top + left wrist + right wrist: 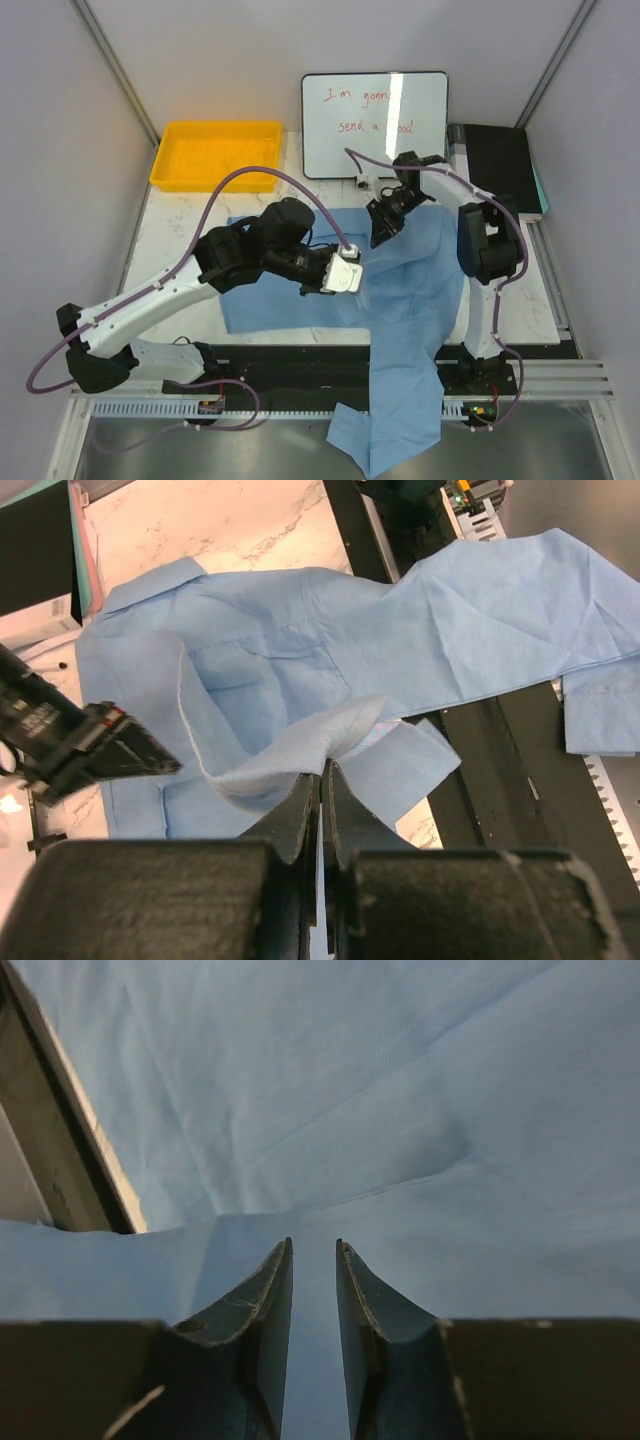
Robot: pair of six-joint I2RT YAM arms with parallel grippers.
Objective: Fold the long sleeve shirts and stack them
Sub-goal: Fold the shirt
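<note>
Clamped shut with the left gripper [322, 772] on a raised fold of the light blue shirt [415, 300], likely to carry it across for folding. Spread just in front of the whiteboard [375, 125], tail trailing far from it. Narrowly parted at the right gripper [313, 1245], nearer the whiteboard; cannot tell whether gripping cloth.

Shirt [410, 290] lies spread on the desk [180, 235], one end hanging over the near edge between the arm bases. Tray [210, 183] sits at far left, whiteboard [375, 125] to its right, behind the shirt. Left hand [345, 275] is above the shirt's middle, right hand [383, 232] above its far part.
</note>
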